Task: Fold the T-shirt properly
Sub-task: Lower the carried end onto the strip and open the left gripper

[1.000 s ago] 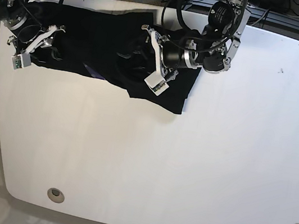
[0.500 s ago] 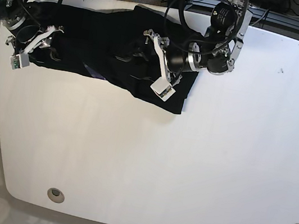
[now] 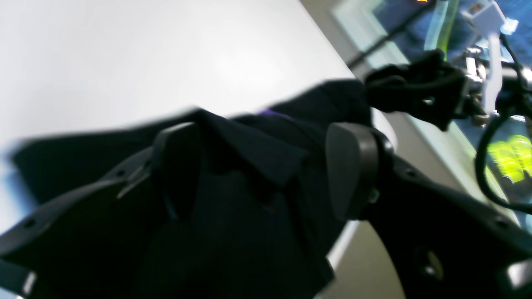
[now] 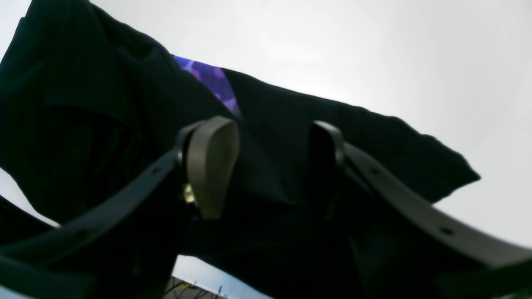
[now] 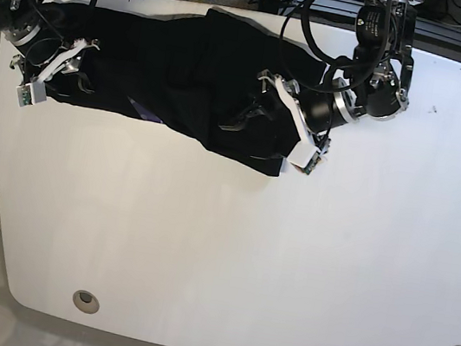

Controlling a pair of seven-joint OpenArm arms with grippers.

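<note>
The T-shirt lies bunched in a dark band along the far edge of the white table, its near hem uneven and a purplish patch peeking out between folds. Over its right-hand end in the base view, the left gripper stands with its jaws spread wide — cloth lies between and under the fingers, but the blurred wrist view seems to show no pinch. At the other end the right gripper hovers above the shirt, jaws parted, black fabric below its pads — nothing visibly clamped.
</note>
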